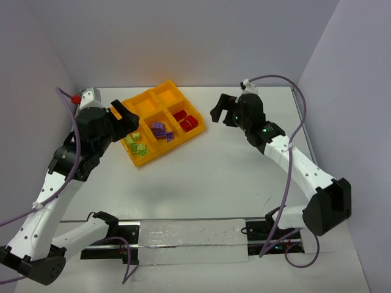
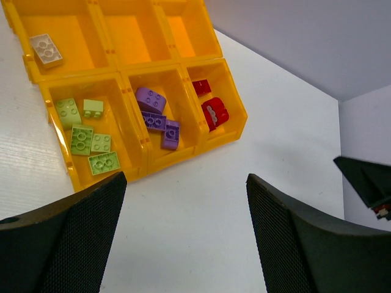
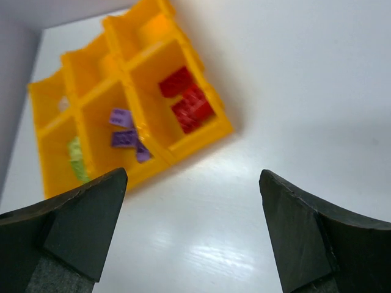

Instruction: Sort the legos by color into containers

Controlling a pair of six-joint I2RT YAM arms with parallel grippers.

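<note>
green legos [image 2: 81, 139], purple legos [image 2: 151, 99], red legos [image 2: 215, 113]: one colour per tray [image 2: 133, 131] cell | left jaws released | right jaws released

walls [image 1: 183, 36]: plain pale lilac-grey — on three sides | table [image 1: 232, 177]: white, faintly glossy

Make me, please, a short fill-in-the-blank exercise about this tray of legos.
The tray has ___ cells.
The purple legos lie between the green legos and the ___ ones.
The left fingers and right fingers are ___, not shut.
Missing: six; red; open.
</note>
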